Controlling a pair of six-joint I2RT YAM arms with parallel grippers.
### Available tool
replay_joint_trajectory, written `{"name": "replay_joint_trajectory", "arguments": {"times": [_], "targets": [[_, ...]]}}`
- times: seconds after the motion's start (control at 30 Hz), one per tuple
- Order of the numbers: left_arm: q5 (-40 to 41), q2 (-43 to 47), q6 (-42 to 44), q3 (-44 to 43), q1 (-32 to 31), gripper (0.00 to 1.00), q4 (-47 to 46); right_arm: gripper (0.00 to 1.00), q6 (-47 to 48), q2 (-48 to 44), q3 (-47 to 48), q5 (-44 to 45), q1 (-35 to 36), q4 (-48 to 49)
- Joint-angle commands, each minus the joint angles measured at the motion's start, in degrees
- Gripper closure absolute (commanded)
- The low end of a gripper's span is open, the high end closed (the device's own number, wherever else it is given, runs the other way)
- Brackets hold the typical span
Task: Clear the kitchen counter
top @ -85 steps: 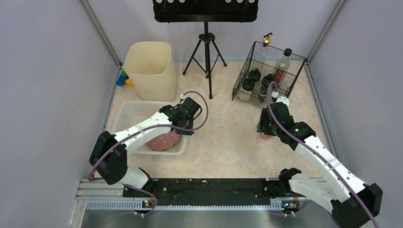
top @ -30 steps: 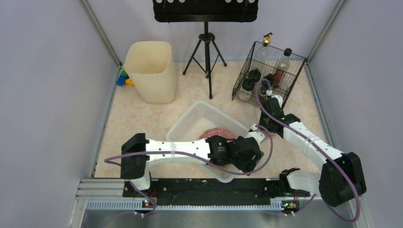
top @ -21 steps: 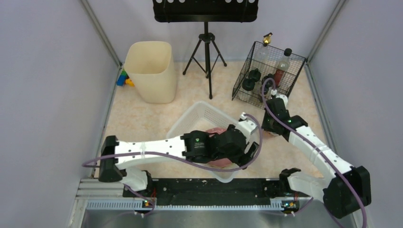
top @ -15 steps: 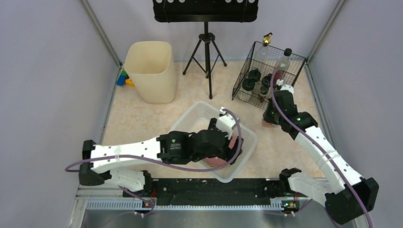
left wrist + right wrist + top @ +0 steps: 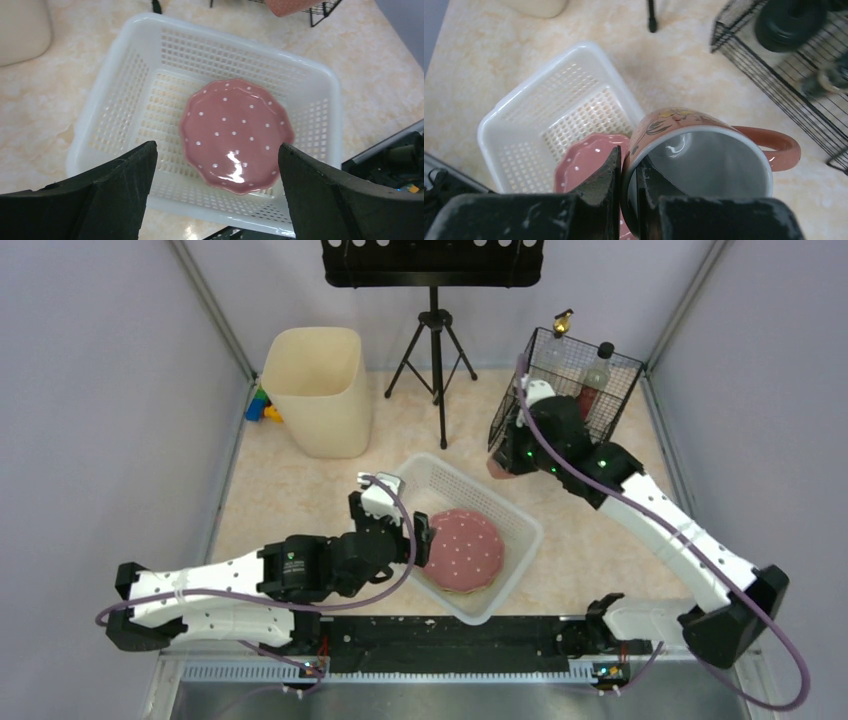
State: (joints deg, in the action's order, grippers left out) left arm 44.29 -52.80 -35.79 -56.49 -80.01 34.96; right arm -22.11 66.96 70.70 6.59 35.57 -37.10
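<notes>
The worktop (image 5: 300, 490) is spreading under everything, carrying a white basket (image 5: 530, 530) with a spotted plate (image 5: 465, 548) inside. I am holding the mug (image 5: 709, 170) by its rim, right hand (image 5: 628, 175) clamped, beside the wire rack (image 5: 570, 390). The basket is lying nearer and leftward. The left hand (image 5: 216, 150) is hanging apart above the basket.

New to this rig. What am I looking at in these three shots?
Two white robot arms are bolted at the table's near edge, each ending in a two-finger claw. The wide shot looks down from above; the other two come from wrist cameras. On the pale marbled kitchen counter stand a white slotted plastic basket, a black wire rack and a cream bin. A pink white-dotted plate lies in the basket. The left claw hangs open, empty, facing it. The right claw is shut on the rim of a salmon-pink mug near the rack.
</notes>
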Motion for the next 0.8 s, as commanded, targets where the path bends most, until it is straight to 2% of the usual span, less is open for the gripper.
{"name": "replay_joint_trajectory", "arguments": {"times": [0.0, 0.33, 0.53, 0.77], "targets": [[6.64, 5.89, -4.82, 3.88, 0.45, 0.05, 3.23, 1.00, 6.15, 6.19, 8.26, -5.66, 5.05, 7.75], [4.29, 21.43, -4.16, 13.83, 0.47, 0.06, 0.71, 1.00, 10.66, 22.37, 17.29, -15.21, 9.54, 10.36], [5.03, 23.08, -4.34, 14.72, 0.47, 0.06, 2.30, 1.00, 12.13, 30.90, 22.30, -17.17, 13.51, 9.18], [5.82, 24.84, -4.11, 15.52, 0.47, 0.06, 2.97, 1.00, 11.49, 37.72, 23.86, -16.26, 16.92, 10.05]]}}
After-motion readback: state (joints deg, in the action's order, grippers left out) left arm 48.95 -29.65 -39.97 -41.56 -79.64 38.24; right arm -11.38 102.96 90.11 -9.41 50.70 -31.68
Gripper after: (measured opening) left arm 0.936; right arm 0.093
